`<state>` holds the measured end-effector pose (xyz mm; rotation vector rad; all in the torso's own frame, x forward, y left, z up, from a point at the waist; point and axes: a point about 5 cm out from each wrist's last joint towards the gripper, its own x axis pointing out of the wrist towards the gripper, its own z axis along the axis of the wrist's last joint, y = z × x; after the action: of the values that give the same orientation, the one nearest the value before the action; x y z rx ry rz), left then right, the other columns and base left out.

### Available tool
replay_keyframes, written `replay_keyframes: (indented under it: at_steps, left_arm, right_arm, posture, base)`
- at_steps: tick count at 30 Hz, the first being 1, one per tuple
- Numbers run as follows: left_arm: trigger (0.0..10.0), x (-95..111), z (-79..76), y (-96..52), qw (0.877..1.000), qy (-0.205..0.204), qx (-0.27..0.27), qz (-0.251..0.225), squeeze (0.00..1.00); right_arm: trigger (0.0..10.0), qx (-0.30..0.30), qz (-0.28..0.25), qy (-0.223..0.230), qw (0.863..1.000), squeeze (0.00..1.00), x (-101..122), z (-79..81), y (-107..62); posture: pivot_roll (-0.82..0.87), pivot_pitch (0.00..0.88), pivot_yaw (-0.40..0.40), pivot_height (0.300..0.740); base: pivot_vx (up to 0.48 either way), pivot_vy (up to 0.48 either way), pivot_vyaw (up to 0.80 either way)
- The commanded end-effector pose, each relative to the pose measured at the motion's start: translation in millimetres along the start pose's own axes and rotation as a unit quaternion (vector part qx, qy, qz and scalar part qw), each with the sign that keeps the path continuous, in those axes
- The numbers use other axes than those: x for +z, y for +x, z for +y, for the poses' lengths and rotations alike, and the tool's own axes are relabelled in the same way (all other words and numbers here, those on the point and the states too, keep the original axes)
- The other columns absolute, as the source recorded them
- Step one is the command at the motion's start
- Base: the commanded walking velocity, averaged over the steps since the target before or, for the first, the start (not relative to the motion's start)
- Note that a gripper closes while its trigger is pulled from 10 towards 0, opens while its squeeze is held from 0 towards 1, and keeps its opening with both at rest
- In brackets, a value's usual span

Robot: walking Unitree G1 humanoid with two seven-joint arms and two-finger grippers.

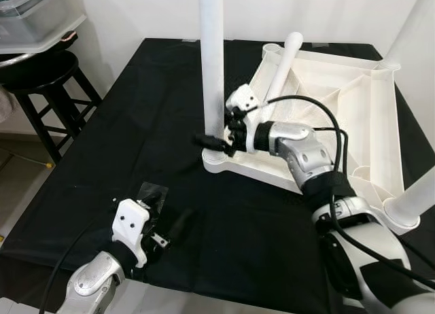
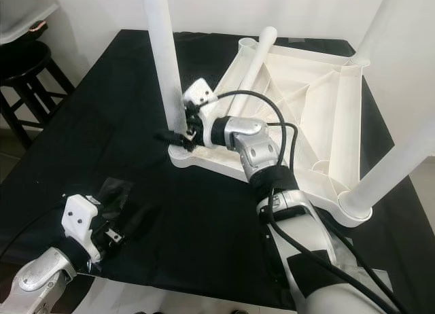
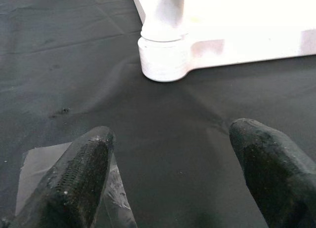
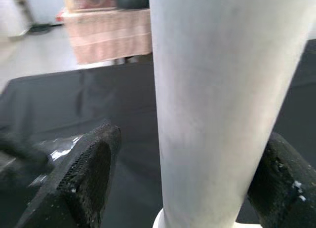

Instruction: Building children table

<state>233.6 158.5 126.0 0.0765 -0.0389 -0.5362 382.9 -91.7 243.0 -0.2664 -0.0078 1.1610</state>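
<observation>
No writing is seen. An upright white leg, centre frame, is straddled, ungripped, by the right gripper; the left gripper is spread.

One upturned white tabletop, three upright legs, one loose leg, one stool.

A black cloth covers the work surface, wrinkled in places. On it near the front edge lies a crumpled piece of clear plastic wrap. Off the cloth's far left corner stands a dark wooden stool with a round seat and crossed rungs. Above the stool sits a clear plastic storage bin. A white wall rises behind.
</observation>
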Motion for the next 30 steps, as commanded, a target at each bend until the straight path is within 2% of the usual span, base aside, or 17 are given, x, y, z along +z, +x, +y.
replay_keyframes:
  at_steps: [1, 4, 8, 9, 10, 11, 17, 20, 21, 22, 23, 25, 26, 27, 28, 29, 30]
  left_arm:
    - [8.8, -1.3, -2.1, -2.2, 1.000, -0.004, -0.002, 0.003, 0.00]
    - [8.8, -1.3, -1.6, -3.0, 1.000, -0.003, -0.002, 0.005, 0.00]
    - [8.8, -1.3, -1.6, -3.0, 1.000, -0.003, -0.002, 0.005, 0.00]
    - [8.9, -1.1, -1.5, -3.4, 1.000, -0.002, -0.002, 0.005, 0.00]
    - [8.9, -1.1, -1.5, -3.4, 1.000, -0.002, -0.002, 0.005, 0.00]
    - [8.9, -1.0, -1.5, -3.5, 1.000, -0.003, -0.002, 0.005, 0.00]
    - [8.8, -1.1, -1.5, -3.6, 1.000, -0.004, -0.002, 0.005, 0.00]
    - [8.8, -1.1, -1.5, -3.6, 1.000, -0.004, -0.002, 0.005, 0.00]
    - [8.8, -1.1, -1.5, -3.6, 1.000, -0.004, -0.002, 0.005, 0.00]
    - [8.8, -1.1, -1.5, -3.6, 1.000, -0.004, -0.002, 0.005, 0.00]
    - [8.8, -1.3, -1.5, -3.9, 1.000, -0.004, -0.002, 0.005, 0.00]
    - [8.8, -1.3, -1.5, -3.9, 1.000, -0.004, -0.002, 0.005, 0.00]
    - [8.8, -1.4, -1.5, -4.3, 1.000, -0.004, -0.002, 0.005, 0.00]
    - [8.8, -1.5, -1.5, -4.8, 1.000, -0.004, -0.002, 0.005, 0.00]
    - [8.8, -1.5, -1.5, -4.8, 1.000, -0.004, -0.002, 0.005, 0.00]
    - [8.8, -1.7, -1.5, -5.6, 1.000, -0.004, -0.002, 0.005, 0.00]
    - [8.8, -1.7, -1.5, -5.6, 1.000, -0.004, -0.002, 0.005, 0.00]
  right_arm:
    - [10.0, 0.070, 0.010, 0.021, 0.997, 0.00, -12.3, 10.5, 1.0]
    - [10.0, 0.122, 0.021, 0.032, 0.992, 0.00, -17.2, 14.0, -6.2]
    - [10.0, 0.122, 0.021, 0.032, 0.992, 0.00, -17.2, 14.0, -6.2]
    - [8.6, 0.144, 0.034, 0.033, 0.988, 0.00, -20.4, 15.6, -10.0]
    - [8.6, 0.144, 0.034, 0.033, 0.988, 0.00, -20.4, 15.6, -10.0]
    - [0.0, 0.166, 0.037, 0.037, 0.985, 0.00, -22.3, 17.4, -13.2]
    - [0.0, 0.227, 0.033, 0.051, 0.972, 0.00, -27.9, 29.5, -17.5]
    - [0.0, 0.227, 0.033, 0.051, 0.972, 0.00, -27.9, 29.5, -17.5]
    - [0.0, 0.252, 0.033, 0.055, 0.966, 0.00, -32.9, 39.1, -19.9]
    - [0.0, 0.252, 0.033, 0.055, 0.966, 0.00, -32.9, 39.1, -19.9]
    - [0.0, 0.268, 0.036, 0.058, 0.961, 0.00, -42.4, 53.9, -24.0]
    - [0.0, 0.268, 0.036, 0.058, 0.961, 0.00, -42.4, 53.9, -24.0]
    - [0.0, 0.269, 0.038, 0.061, 0.960, 0.00, -51.1, 68.5, -27.7]
    - [0.0, 0.242, 0.043, 0.063, 0.967, 0.00, -58.9, 80.2, -28.1]
    - [0.0, 0.242, 0.043, 0.063, 0.967, 0.00, -58.9, 80.2, -28.1]
    - [0.0, 0.133, 0.051, 0.087, 0.986, 0.00, -68.5, 86.0, -17.9]
    - [0.0, 0.133, 0.051, 0.087, 0.986, 0.00, -68.5, 86.0, -17.9]
  posture:
    - [0.04, 0.195, 0.027, 0.740]
    - [0.05, 0.196, 0.026, 0.740]
    - [0.05, 0.196, 0.026, 0.740]
    - [0.04, 0.199, 0.026, 0.740]
    - [0.04, 0.199, 0.026, 0.740]
    - [0.04, 0.197, 0.026, 0.740]
    - [0.04, 0.195, 0.026, 0.740]
    - [0.04, 0.195, 0.026, 0.740]
    - [0.04, 0.197, 0.027, 0.740]
    - [0.04, 0.197, 0.027, 0.740]
    - [0.03, 0.199, 0.027, 0.740]
    - [0.03, 0.199, 0.027, 0.740]
    - [0.03, 0.201, 0.024, 0.740]
    - [0.03, 0.203, 0.014, 0.740]
    - [0.03, 0.203, 0.014, 0.740]
    - [0.03, 0.205, 0.002, 0.740]
    - [0.03, 0.205, 0.002, 0.740]
  base:
    - [0.000, 0.000, 0.00]
    - [0.000, 0.000, 0.00]
    - [0.000, 0.000, 0.00]
    - [0.000, 0.000, 0.00]
    - [0.000, 0.000, 0.00]
    - [0.000, 0.000, 0.00]
    - [0.000, 0.000, 0.00]
    - [0.000, 0.000, 0.00]
    - [0.000, 0.000, 0.00]
    - [0.000, 0.000, 0.00]
    - [0.000, 0.000, 0.00]
    - [0.000, 0.000, 0.00]
    - [0.000, 0.000, 0.00]
    - [0.000, 0.000, 0.00]
    - [0.000, 0.000, 0.00]
    - [0.000, 0.000, 0.00]
    - [0.000, 0.000, 0.00]
